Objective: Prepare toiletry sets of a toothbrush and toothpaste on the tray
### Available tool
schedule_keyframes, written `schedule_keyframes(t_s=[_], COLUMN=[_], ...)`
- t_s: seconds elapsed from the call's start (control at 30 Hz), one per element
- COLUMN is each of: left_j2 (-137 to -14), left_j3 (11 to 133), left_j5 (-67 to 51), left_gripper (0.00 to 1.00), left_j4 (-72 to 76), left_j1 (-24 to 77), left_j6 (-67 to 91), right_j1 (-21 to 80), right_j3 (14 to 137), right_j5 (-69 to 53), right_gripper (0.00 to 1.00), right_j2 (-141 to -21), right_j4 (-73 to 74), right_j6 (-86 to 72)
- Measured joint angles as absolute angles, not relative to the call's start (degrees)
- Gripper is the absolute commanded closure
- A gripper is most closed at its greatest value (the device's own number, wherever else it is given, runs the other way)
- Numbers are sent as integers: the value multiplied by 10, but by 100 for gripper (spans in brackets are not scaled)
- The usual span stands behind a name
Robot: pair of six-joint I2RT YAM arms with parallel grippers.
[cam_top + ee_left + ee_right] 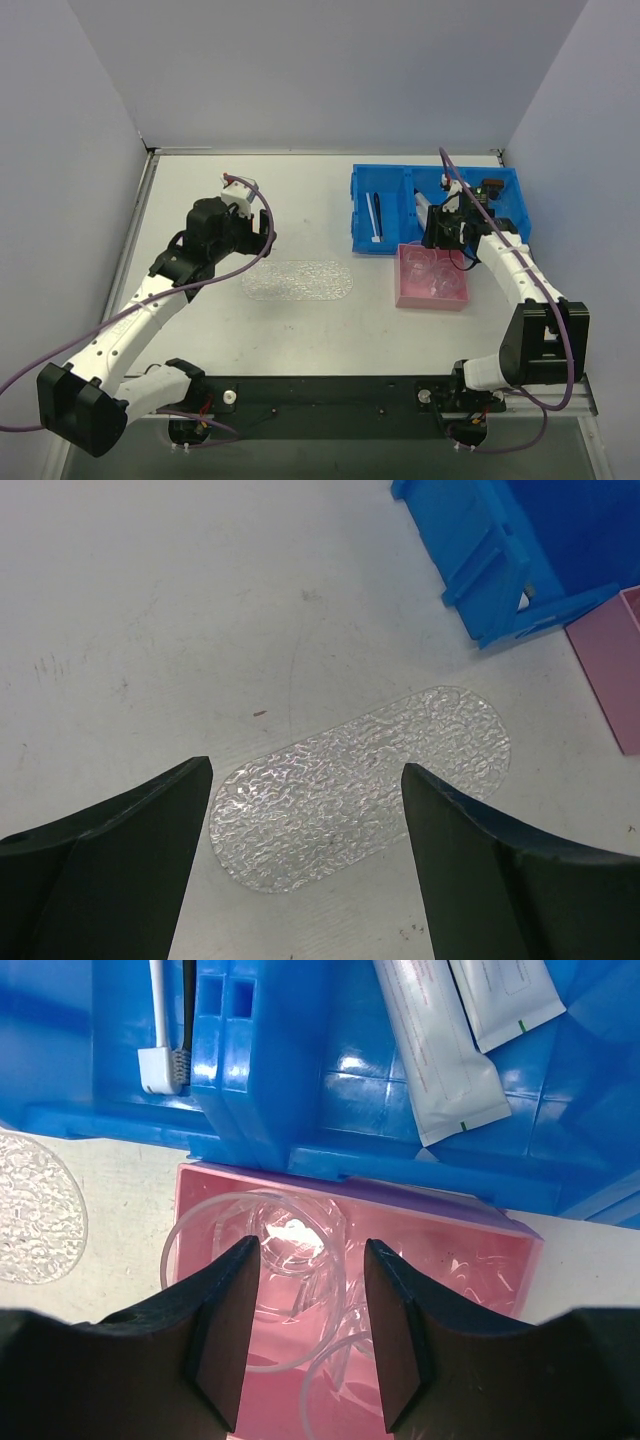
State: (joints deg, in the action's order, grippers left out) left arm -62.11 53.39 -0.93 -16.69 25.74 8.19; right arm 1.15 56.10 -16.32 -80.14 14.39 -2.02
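The clear textured oval tray [297, 280] lies bare on the table, and in the left wrist view the tray [360, 785] shows between my fingers. My left gripper [306, 770] hovers above its near end, open and holding nothing. A white toothbrush [155, 1060] and a black toothbrush [186, 1010] lie together in the left compartment of the blue bin [390, 245]. Two silvery-white toothpaste tubes [440, 1055] [500, 995] lie in the compartment beside it. My right gripper [310, 1250] hangs open over the pink box [470, 1250], below the bin, with nothing between its jaws.
Several clear round cups [255, 1280] lie in the pink box [405, 295], right below my right fingers. The pink box sits against the blue bin's near wall [300, 1145]. Grey walls close in the table on the left, back and right.
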Motion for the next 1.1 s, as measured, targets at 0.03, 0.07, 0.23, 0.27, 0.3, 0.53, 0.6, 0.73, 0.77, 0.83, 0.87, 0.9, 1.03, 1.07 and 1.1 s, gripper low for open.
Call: schedule_keyframes(t_s=[0.03,0.07,0.23,0.27,0.3,0.53,0.6,0.73,0.77,0.83,0.87,0.9,1.03,1.07,1.1], left_j2=[-622,-623,-623,-624,-624,-624,-625,-625,-625,-625,-625,-625,-627,-627,-628], left_j3=[534,534,534,534,534,534,534,534,534,534,534,534,534,534,534], left_j5=[-9,-9,-10,-10,-10,-10,-10,-10,-10,-10,-10,-10,-10,-10,-10], left_gripper=[13,13,13,13,13,13,13,13,13,13,13,13,13,13,13], left_j4=[-167,-167,-167,-167,-167,-167,-167,-167,-167,-167,-167,-167,-167,-167,-167], left_j1=[257,257,257,257,257,257,257,257,257,257,257,257,257,257,257], left_j6=[82,82,81,81,81,81,81,81,81,81,81,81,81,81,81], right_j1=[11,11,11,11,11,11,11,12,12,12,12,12,12,12,12], right_j3=[559,558,557,557,557,552,552,552,552,552,552,552,552,552,552], right_j5=[-163,-163,-163,-162,-161,-159,-159,-159,-159,-159,-160,-160,-164,-166,-167], right_gripper=[59,59,62,62,63,66,67,70,71,75,76,79,85,87,89], right_j2=[-801,-801,-803,-805,-807,-813,-818,-831,-833,-834,-834,-834,-834,-834,-834], right_j4=[142,141,138,138,138,137,136,136,136,136,135,135,135,135,136], right_j6=[-18,-17,-14,-14,-14,-14,-14,-14,-14,-14,-14,-14,-13,-13,-12])
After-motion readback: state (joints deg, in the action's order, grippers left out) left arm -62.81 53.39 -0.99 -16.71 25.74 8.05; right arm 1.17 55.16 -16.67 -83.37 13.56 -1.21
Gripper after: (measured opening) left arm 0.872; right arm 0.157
